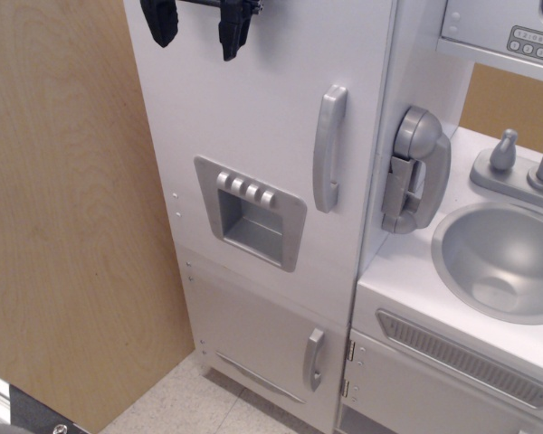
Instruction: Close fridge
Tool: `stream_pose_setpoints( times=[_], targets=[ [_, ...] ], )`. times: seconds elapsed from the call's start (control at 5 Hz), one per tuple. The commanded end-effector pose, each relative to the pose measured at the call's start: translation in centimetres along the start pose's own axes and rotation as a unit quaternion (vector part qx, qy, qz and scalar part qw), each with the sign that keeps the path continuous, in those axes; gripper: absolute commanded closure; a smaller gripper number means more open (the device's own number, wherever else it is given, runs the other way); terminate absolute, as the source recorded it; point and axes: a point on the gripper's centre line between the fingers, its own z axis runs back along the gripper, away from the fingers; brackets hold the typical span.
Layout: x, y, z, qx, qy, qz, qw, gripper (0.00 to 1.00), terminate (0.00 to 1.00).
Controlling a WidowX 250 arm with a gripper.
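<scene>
A black gripper (197, 25) is hanging with its two fingers spread apart, holding nothing, in front of the top of the fridge (253, 136). The fridge door is sitting flush, just left of a grey phone (416, 170) and sink (502, 262).

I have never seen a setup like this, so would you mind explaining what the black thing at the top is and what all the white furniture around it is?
The black thing is the robot's gripper, two dark fingers at the end of an arm, seen from one camera looking down at a toy kitchen. Its fingers are apart and hold nothing; they sit in front of the top of the fridge door. That door, with the grey handle and the grey dispenser panel, looks shut. Below is a smaller door. To the right are a toy phone and a grey sink. A wooden panel stands on the left.
</scene>
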Motion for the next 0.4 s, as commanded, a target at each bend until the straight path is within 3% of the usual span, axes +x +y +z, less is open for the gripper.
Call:
stream_pose_setpoints(
  times=[0.0, 0.2],
  targets=[
    [-4.6, 1.6, 2.8, -0.004, -0.038, -0.068, 0.9969, 0.0, 0.0],
    [-6.9, 2.1, 3.5, 0.003, -0.03, -0.085, 0.9959, 0.0, 0.0]
  ],
)
